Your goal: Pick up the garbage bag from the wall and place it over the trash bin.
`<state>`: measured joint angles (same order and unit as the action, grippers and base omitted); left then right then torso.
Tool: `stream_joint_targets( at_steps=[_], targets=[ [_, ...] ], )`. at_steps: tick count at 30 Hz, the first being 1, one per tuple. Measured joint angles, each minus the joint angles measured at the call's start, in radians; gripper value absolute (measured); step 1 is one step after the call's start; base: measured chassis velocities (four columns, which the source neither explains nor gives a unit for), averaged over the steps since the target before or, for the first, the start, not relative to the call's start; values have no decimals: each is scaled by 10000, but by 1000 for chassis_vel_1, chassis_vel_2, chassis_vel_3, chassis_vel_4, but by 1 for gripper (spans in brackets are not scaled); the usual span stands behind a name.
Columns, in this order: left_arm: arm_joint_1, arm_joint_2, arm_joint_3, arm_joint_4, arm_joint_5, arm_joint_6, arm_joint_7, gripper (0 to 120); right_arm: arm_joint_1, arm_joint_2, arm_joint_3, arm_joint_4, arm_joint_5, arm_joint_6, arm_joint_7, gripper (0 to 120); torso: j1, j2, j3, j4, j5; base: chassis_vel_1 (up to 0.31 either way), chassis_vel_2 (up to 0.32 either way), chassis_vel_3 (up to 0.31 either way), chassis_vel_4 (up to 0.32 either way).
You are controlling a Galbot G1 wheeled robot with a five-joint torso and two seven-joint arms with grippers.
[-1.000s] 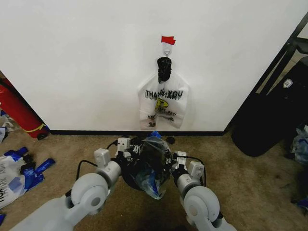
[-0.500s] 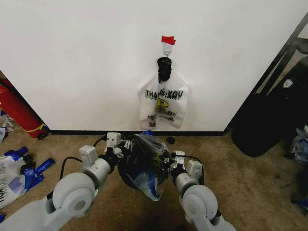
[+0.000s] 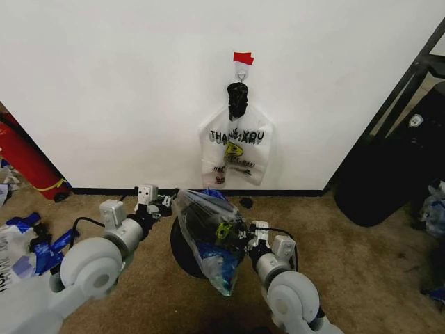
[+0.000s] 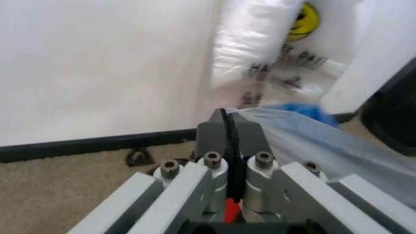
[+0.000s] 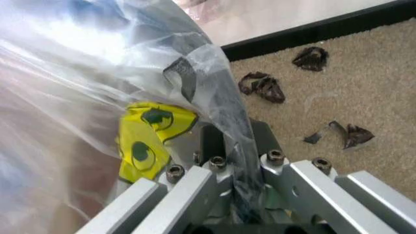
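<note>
Head view: the bag [image 3: 208,233], clear plastic with blue and a yellow patch, was stretched between both claws above the bin [image 3: 182,252], whose dark round form showed behind and below it on the carpet [image 3: 348,264]. The left claw [image 3: 169,202] stood at the bag's 9 o'clock edge, pinching the plastic rim. The right claw [image 3: 240,233] stood at the bag's 3 o'clock side, closed on a fold of the film. The bag's lower end hung down past the bin at 6 o'clock. On the wall [image 3: 104,90], at 12 o'clock from the bag, a white "THANK YOU" bag [image 3: 235,154] hung from a hook [image 3: 240,72] under red tape [image 3: 242,58]. A black baseboard [image 3: 111,191] ran along the wall's foot. A red cylinder [image 3: 26,163] leaned at the far 9 o'clock edge; a black bulk [image 3: 389,167] sat at 3 o'clock.

Left wrist view: the left claw [image 4: 229,127] had its jaws pressed together, a thin edge of the bag [image 4: 325,141] caught between them. The white bag [image 4: 273,58] hung against the wall beyond.

Right wrist view: the right claw [image 5: 231,141] was clamped narrow on a bunched strand of the bag [image 5: 97,87]; the yellow print [image 5: 151,139] lay just beside the jaws. Dark scraps [image 5: 263,87] lay on the carpet near the baseboard.
</note>
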<state>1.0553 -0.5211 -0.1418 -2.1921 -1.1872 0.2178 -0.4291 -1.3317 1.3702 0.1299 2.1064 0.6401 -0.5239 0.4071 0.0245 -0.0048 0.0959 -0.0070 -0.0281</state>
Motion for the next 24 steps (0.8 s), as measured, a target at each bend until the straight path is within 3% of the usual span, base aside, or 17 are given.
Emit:
stream_joint_targets(
  at_steps=[11, 24],
  targets=[
    [209, 315, -251, 646, -456, 69, 255, 0, -195, -200, 339, 263, 383, 468, -659, 0, 0, 0, 0, 0, 0, 0, 0, 0, 0],
    [522, 389, -237, 821, -592, 404, 502, 0, -131, -167, 567, 351, 1047, 699, -474, 0, 0, 0, 0, 1, 0, 0, 0, 0, 0]
  ],
)
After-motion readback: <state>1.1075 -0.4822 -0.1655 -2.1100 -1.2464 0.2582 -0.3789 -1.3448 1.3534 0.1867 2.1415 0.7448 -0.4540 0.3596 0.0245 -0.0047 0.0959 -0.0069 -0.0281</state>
